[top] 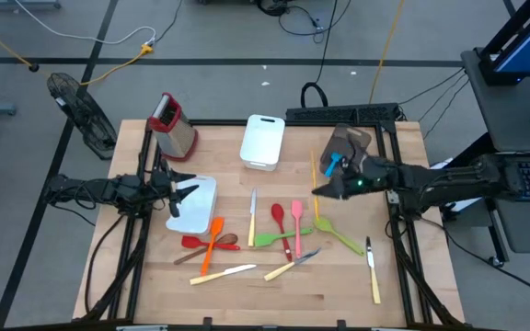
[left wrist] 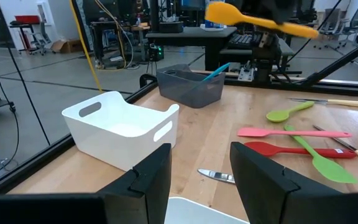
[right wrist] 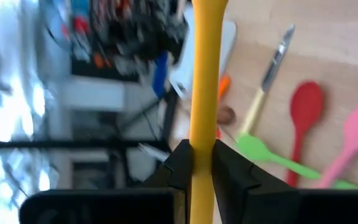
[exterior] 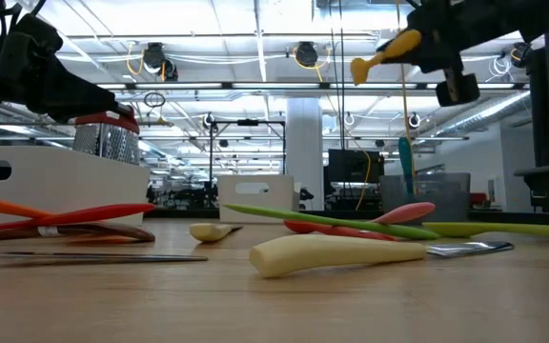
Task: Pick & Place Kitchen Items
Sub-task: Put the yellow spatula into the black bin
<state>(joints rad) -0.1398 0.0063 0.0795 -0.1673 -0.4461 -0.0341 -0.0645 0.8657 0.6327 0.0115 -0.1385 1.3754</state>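
Two white tubs (top: pixel 263 140) (top: pixel 194 204), one grater (top: pixel 172 125), one dark grey holder (top: pixel 348 147), two arms.

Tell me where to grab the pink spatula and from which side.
Grip the pink spatula mid-handle, coming straight down from above. It lies tilted across the green spatula, so only a top approach fits the fingers either side. Its upper handle crosses the green spatula, so take the clearer stretch further down the handle.

No legible text, label, brand, number or sign appears in any view (utensils, tubs and arms included).
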